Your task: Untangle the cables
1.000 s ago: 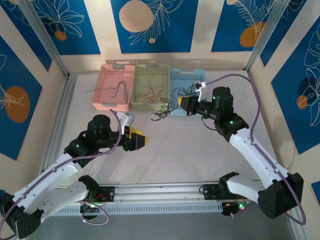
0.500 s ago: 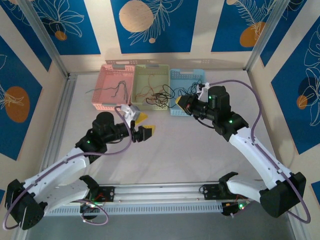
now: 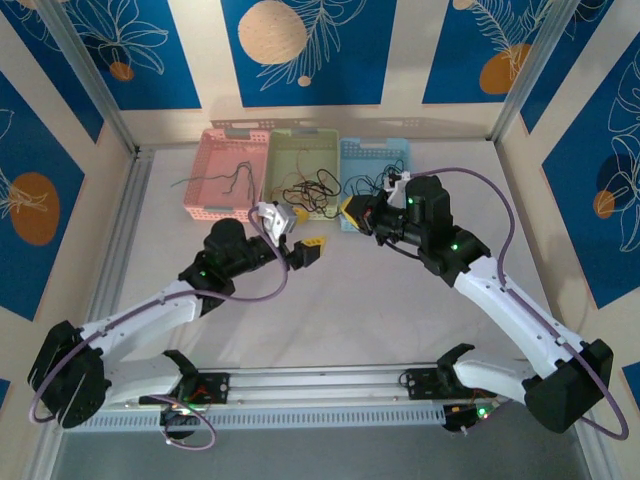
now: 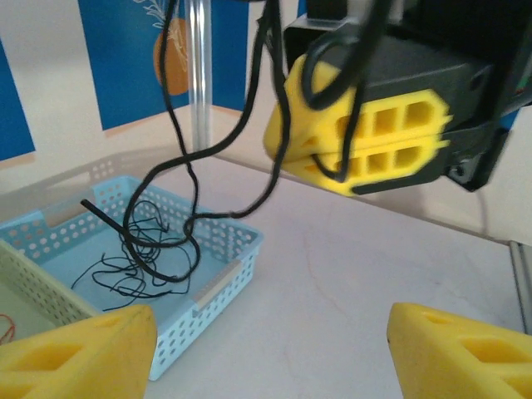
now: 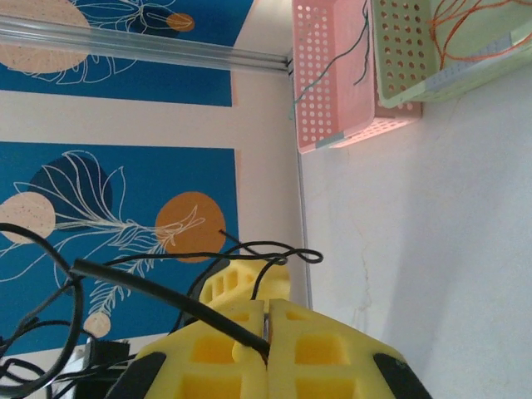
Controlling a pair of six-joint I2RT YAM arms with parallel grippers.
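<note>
Pink basket (image 3: 222, 150), green basket (image 3: 305, 150), blue basket (image 3: 375, 155) side by side, white table (image 3: 350, 310)

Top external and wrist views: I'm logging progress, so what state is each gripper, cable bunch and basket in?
left gripper, open, empty.
right gripper, shut on black cables.
black cables, pinched, hanging in the air.
blue basket, holds a separate bunch of dark cables.
green basket, holds orange-red wires.
pink basket, holds dark wires.
</note>
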